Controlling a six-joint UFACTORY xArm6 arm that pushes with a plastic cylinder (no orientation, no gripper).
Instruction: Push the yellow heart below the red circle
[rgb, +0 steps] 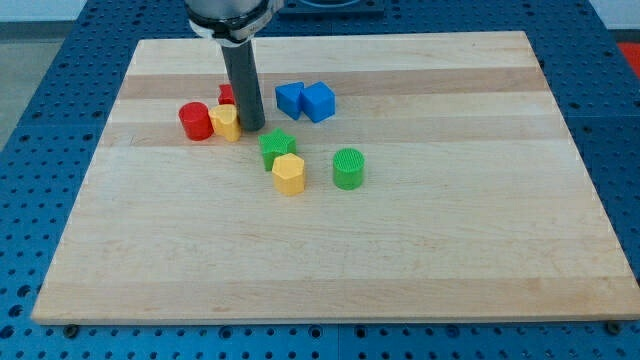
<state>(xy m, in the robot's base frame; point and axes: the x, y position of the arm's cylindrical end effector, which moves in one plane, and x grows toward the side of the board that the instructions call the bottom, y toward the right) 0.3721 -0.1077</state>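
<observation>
The yellow heart lies on the wooden board, touching the right side of the red circle at the view's upper left. My tip stands right against the yellow heart's right side. A second red block sits just behind the rod, partly hidden by it.
A green star and a yellow hexagon lie just below and right of my tip. A green circle is further right. Two blue blocks sit to the rod's right. The board's edge runs along the view's bottom.
</observation>
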